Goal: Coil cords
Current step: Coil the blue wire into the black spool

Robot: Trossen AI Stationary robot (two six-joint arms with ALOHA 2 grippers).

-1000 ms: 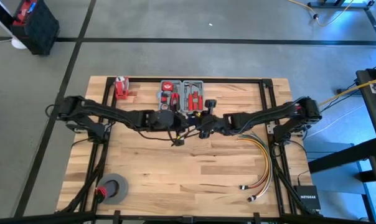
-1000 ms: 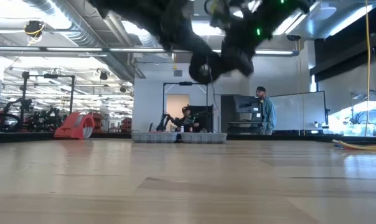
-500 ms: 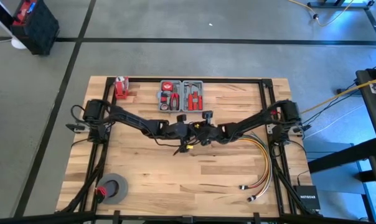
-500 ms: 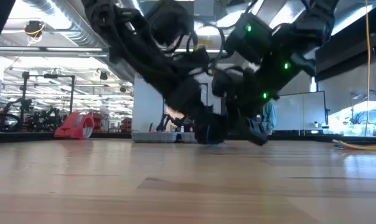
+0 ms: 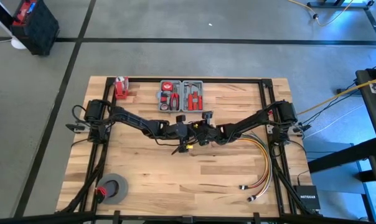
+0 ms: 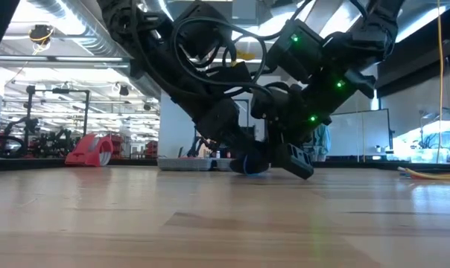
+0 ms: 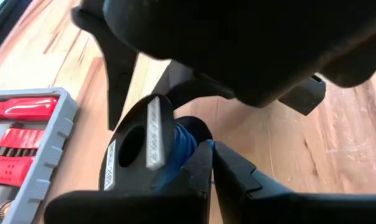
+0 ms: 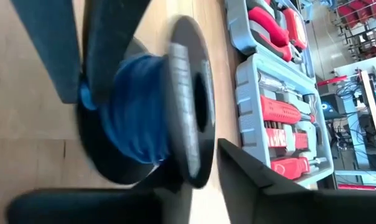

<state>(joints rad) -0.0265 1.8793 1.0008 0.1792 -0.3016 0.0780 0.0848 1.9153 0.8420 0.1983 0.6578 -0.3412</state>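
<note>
- The left gripper (image 5: 183,132) sits low over the middle of the table (image 5: 144,180), its fingers (image 7: 194,180) pressed together on the blue cord (image 7: 183,144).
- That cord is wound round a black spool (image 7: 135,152), which lies right against the left gripper's fingertips, between the two grippers.
- The right gripper (image 5: 202,134) meets the left one at the spool; its fingers (image 8: 263,174) stand apart on either side of the spool's flange (image 8: 187,106), and whether they press it I cannot tell.
- A grey tool case (image 5: 182,95) with red tools lies just beyond both grippers.
- A bundle of yellow and orange cables (image 5: 263,162) curves away past the right gripper's arm.
</note>
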